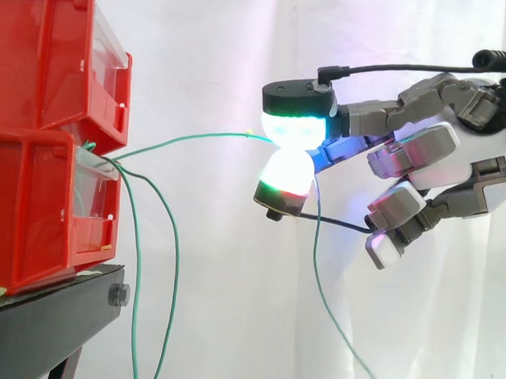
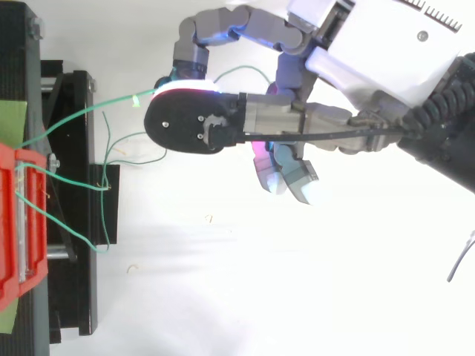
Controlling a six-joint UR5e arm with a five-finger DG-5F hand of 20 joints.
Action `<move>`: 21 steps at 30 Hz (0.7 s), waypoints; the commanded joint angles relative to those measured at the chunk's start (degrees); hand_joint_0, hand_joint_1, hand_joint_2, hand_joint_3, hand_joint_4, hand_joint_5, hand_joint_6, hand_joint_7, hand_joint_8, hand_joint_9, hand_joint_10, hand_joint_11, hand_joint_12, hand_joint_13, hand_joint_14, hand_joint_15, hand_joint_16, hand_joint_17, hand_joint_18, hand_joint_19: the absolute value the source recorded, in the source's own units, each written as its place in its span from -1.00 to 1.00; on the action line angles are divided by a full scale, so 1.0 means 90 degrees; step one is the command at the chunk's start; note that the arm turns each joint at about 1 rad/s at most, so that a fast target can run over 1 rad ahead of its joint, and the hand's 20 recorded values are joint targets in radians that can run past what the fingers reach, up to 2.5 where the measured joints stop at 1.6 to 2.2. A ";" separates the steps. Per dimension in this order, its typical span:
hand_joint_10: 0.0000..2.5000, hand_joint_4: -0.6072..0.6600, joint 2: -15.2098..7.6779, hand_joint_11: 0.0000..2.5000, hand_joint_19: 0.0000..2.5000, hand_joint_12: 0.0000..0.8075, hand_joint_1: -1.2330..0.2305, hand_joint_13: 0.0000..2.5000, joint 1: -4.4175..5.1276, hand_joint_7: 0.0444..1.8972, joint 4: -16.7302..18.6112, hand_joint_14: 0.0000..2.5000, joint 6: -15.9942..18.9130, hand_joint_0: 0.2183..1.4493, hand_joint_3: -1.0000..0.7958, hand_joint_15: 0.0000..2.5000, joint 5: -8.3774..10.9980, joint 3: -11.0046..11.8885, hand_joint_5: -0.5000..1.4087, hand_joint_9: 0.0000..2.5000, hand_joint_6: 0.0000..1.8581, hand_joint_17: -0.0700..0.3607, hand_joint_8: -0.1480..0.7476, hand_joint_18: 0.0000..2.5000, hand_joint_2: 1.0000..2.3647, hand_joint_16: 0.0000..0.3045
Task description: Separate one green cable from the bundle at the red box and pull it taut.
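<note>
The red box (image 1: 44, 136) is set well beyond the fingertips of the hand (image 1: 433, 156). One green cable (image 1: 213, 136) is pinched between two glowing pads (image 1: 295, 124) and is stretched from them to the box with a slight bow, its loose tail hanging beneath the hand. The other cables (image 1: 175, 270) are seen hanging slack near the box. The cable is judged light, thin, limp and slippery, so a firm pinch across it is called for, and a gentle pull.
</note>
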 commanded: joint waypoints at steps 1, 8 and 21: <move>-0.98 -0.07 0.0009 -0.48 -0.56 0.08 -0.24 0.29 0.0000 0.35 0.0000 -0.98 -0.0002 -0.12 -0.24 -0.36 0.0001 0.0000 -0.31 0.72 -0.46 0.00 -0.23 -0.02 -0.98 -0.58; -0.98 -0.12 -0.0001 -0.48 -0.55 0.08 -0.29 0.29 0.0000 0.36 -0.0010 -0.98 -0.0002 -0.13 -0.14 -0.36 0.0011 0.0000 -0.31 0.71 -0.46 0.00 -0.19 -0.03 -0.97 -0.58; -0.98 -0.16 -0.0001 -0.47 -0.55 0.06 -0.26 0.28 0.0000 0.38 -0.0020 -0.98 -0.0158 -0.14 -0.20 -0.36 0.0011 -0.0010 -0.32 0.69 -0.46 -0.02 -0.15 -0.05 -0.98 -0.59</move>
